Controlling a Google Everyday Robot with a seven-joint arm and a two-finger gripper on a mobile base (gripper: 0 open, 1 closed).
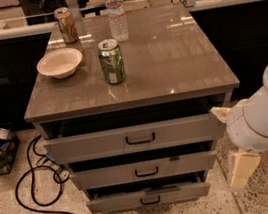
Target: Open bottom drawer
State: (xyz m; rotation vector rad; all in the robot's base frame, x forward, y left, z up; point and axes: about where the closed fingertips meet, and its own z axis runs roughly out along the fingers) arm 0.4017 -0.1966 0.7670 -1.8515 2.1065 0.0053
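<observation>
I'm standing by the cabinet. The bottom drawer [118,201] is sitting lowest of three, w/ its small black handle [150,200] facing front. A dark gap is showing above it, so it's looking a bit ajar, not properly out. The end effector [240,164] is hanging to the right of the drawers, approx level w/ the middle drawer [109,175]. It's touching no handle and gripping nothing I can see; it's fully open. Prob it's sitting out to the side bc the arm is needing a clear line to that low handle. A green can [111,61], bowl [60,63] and bottle [115,11] are sitting on the surface [178,66], out of the way.
</observation>
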